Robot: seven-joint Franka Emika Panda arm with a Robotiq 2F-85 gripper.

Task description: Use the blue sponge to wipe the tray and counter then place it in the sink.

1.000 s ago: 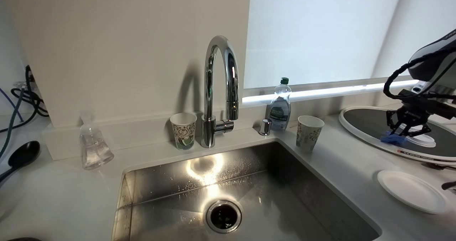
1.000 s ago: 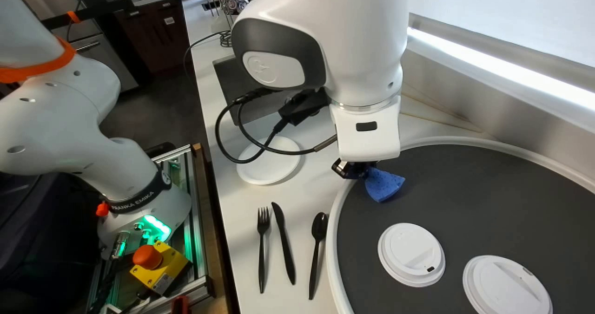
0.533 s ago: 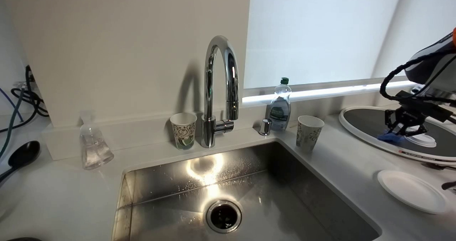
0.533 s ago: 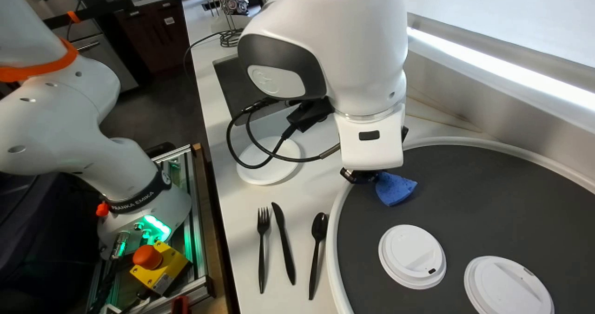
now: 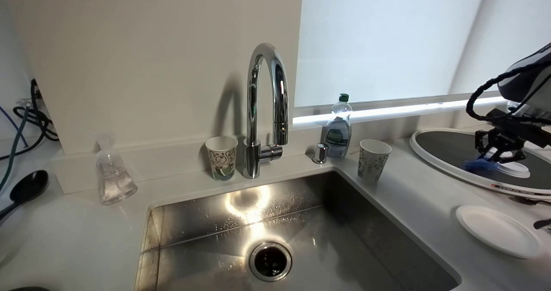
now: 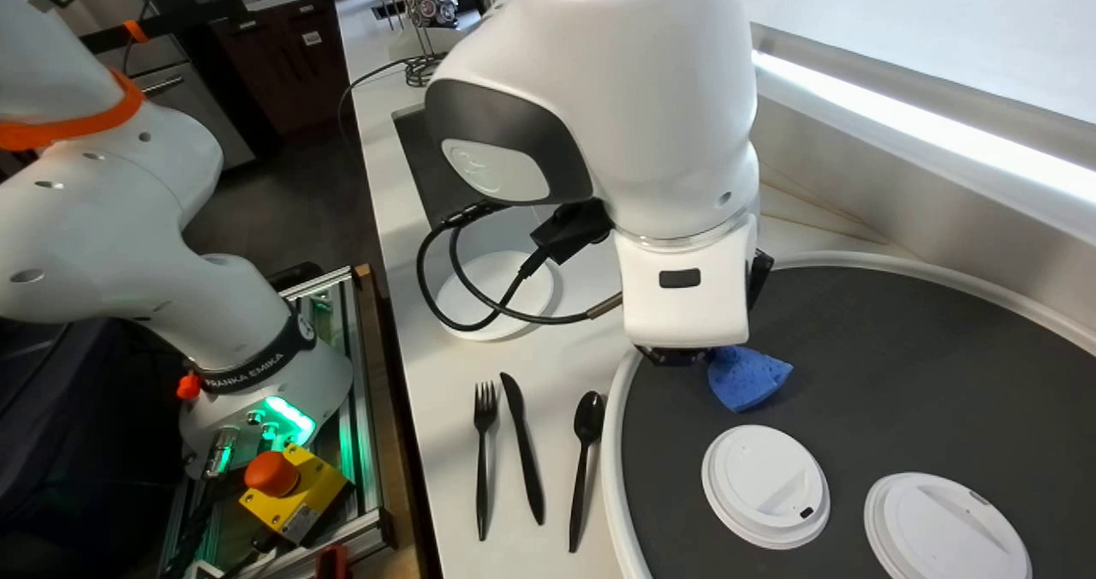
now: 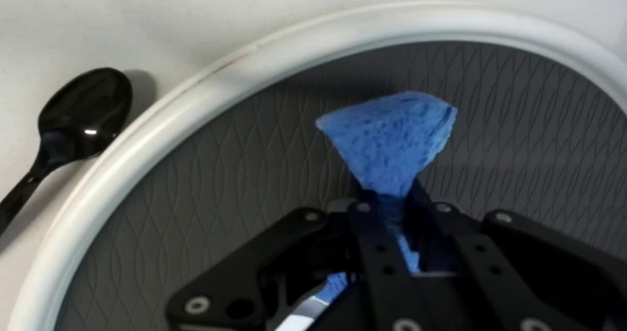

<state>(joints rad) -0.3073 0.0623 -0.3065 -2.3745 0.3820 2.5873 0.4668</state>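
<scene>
Just now slid the blue sponge (image 6: 747, 379), pinched in the claw (image 7: 392, 199), over the tray (image 6: 908, 348) and nearer to a white lid (image 6: 765, 486), so presumably was still at the wiping step, leaving at least the sink (image 5: 211, 256) for later.

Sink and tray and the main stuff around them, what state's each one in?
pincer: closed on the blue sponge
blue sponge: pinched narrow, end flared
tray: lying flat
white lids: lying on the tray
sink: wet with droplets
drain: no plug visible
tap: not running
green-capped bottle: upright
paper cups: upright, uncovered
plate: lying flat
</scene>
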